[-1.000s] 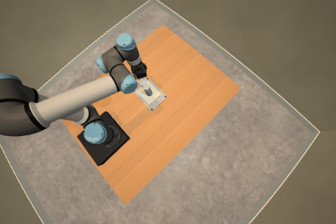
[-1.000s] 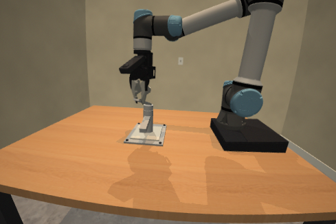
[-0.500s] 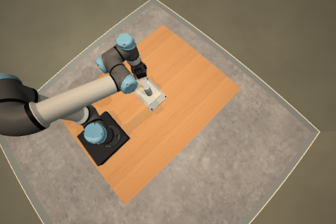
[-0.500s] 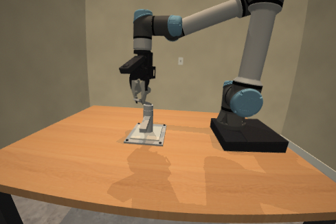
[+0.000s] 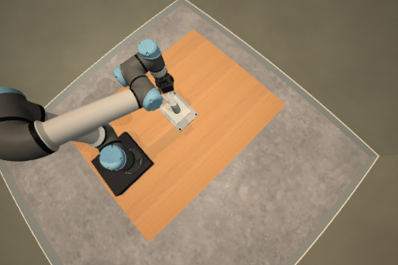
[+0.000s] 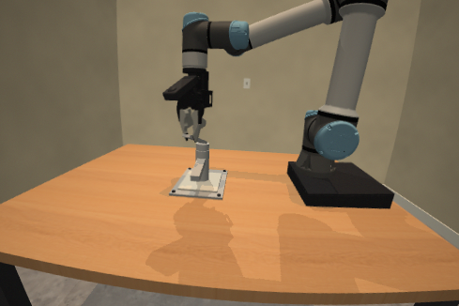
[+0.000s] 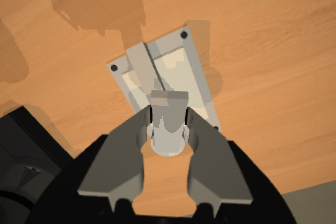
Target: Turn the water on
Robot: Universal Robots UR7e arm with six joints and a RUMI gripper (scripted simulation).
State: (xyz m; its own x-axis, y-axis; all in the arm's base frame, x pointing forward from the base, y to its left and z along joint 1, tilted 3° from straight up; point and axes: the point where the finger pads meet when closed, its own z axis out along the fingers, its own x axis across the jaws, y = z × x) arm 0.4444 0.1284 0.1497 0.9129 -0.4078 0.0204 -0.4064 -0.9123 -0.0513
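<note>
The grey tap [image 6: 201, 161] stands upright on a light metal base plate [image 6: 200, 183] on the wooden table. It also shows in the overhead view [image 5: 175, 106] and in the wrist view [image 7: 167, 122]. Its spout slopes down over the plate toward the front. My gripper [image 6: 192, 135] hangs straight above the tap, fingers pointing down. In the wrist view the two grey fingers are shut on the tap's lever [image 7: 168, 131], which stands raised at the top of the tap body. The lever's exact angle is hard to tell.
The arm's black base block [image 6: 338, 184] sits on the table to the right of the tap. The table's front edge [image 6: 220, 288] runs along the bottom of the side view. A wall stands behind the table.
</note>
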